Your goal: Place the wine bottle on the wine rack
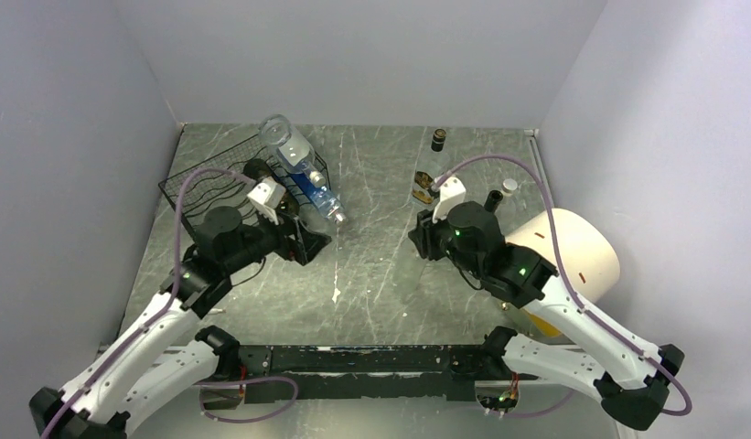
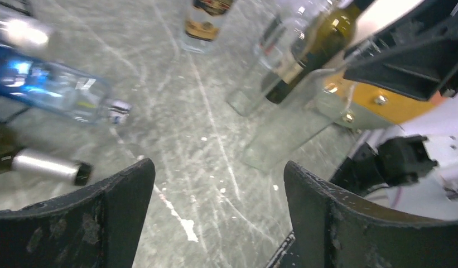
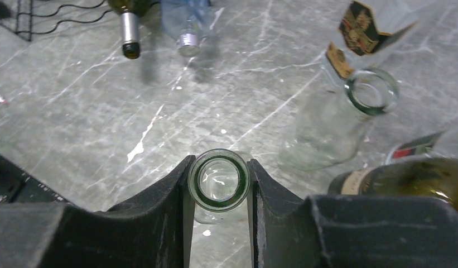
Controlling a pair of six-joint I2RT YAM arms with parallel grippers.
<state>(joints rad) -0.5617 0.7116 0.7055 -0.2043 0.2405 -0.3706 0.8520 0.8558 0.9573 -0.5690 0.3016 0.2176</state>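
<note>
Overhead view from behind; wrist views close, low, sharing tabletop (image 3: 76, 111)

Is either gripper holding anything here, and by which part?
The right gripper clamps an upright clear glass bottle at the neck, right by its open mouth. The left gripper is open, holding nothing.

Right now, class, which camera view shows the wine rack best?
The top external view: the wine rack shows nearly whole, wavy wires and mesh, though the left arm covers its near edge. The right wrist view catches a wire corner at top left; the left wrist view, mere slivers at its left edge.
</note>
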